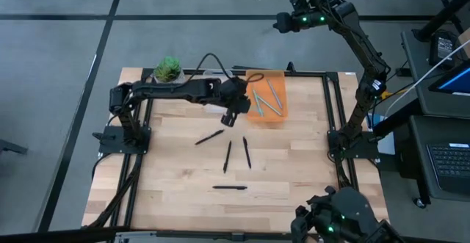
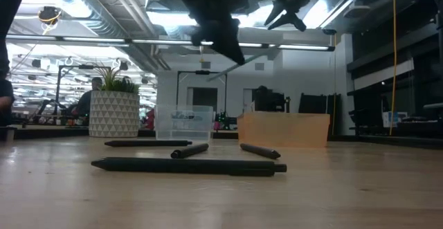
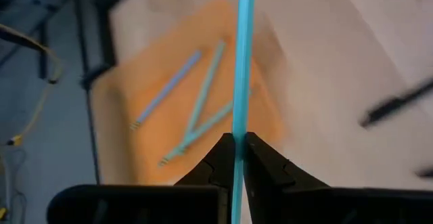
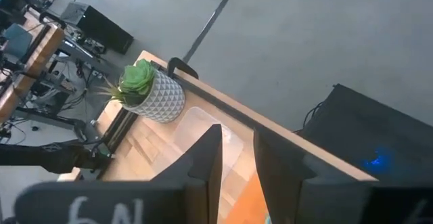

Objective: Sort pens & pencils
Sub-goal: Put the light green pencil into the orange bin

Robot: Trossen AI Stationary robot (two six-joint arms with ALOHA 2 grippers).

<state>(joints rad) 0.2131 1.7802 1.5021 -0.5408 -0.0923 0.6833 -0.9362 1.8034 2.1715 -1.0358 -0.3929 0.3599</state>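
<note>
On the wooden worktop (image 1: 176, 184) the nearest thing in the high view is a black pen (image 1: 230, 188), lying crosswise, its long axis running left to right. In the low view it is the long dark stick (image 2: 188, 165) across the foreground. Beyond it lie two more black pens, one (image 1: 228, 156) pointing almost straight away with a slight lean, the other (image 1: 247, 153) just beside it, apart, their far ends closer together than their near ends. Farther left a fourth black pen (image 1: 209, 137) lies on a diagonal, its right end farther away than its left.

Past these, the left hand (image 1: 229, 118) hangs above the worktop just beside the near left corner of an orange tray (image 1: 266, 78). In the left wrist view its fingers (image 3: 211, 164) are clenched on a teal pencil (image 3: 240, 68), which lies crosswise between them, sticking out on both sides, its forward length crossing over the tray. Three more pencils, two teal and one blue-violet, lie in the tray; two meet at one end in a narrow V, the third lies apart and aslant. From above they show as pale sticks (image 1: 266, 98) pointing mostly away.

At the far edge stand a clear plastic box (image 2: 183, 122) and a potted plant (image 1: 167, 70). The right hand (image 1: 283, 23) waits well beyond the worktop, raised over the floor, its fingers (image 4: 206, 160) parted and grasping nothing.
</note>
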